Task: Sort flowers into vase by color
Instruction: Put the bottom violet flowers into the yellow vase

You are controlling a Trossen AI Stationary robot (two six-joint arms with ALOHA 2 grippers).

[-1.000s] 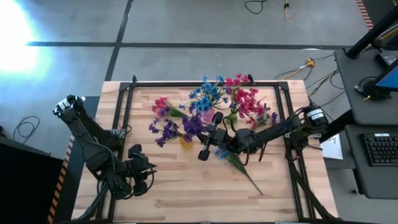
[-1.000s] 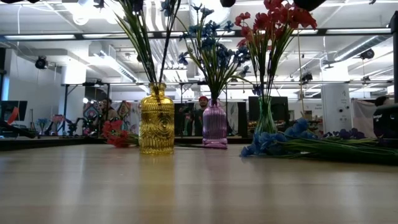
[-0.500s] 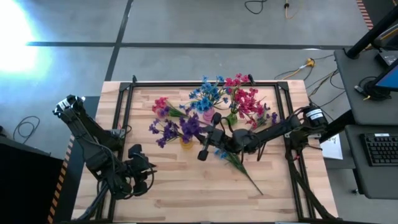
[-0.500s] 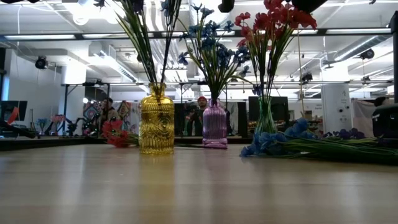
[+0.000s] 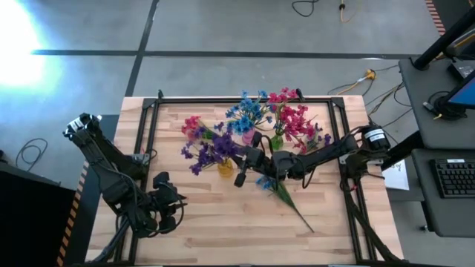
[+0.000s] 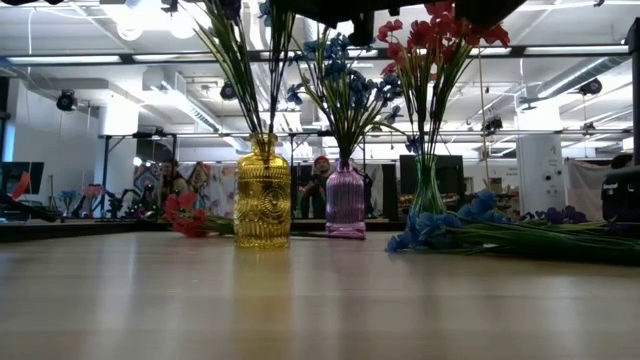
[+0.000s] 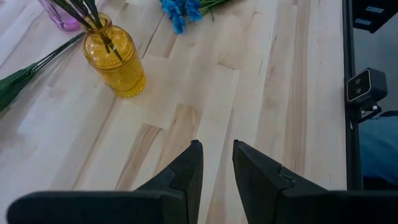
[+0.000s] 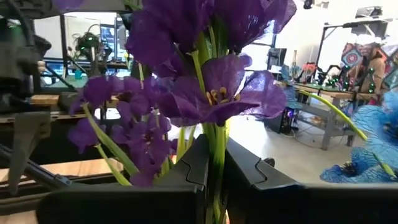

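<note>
yellow vase (image 6: 262, 196) shifted right

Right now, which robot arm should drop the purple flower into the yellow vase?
The right arm. Its pincer is shut on the purple flower just above the yellow vase. The left pincer waits empty near the table's front.

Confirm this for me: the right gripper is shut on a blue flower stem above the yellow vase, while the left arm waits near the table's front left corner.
Not quite: the right gripper is shut on the stem of a purple flower, not a blue one, as the right wrist view shows. It is above the yellow vase, and the left gripper does wait near the front left corner.
</note>
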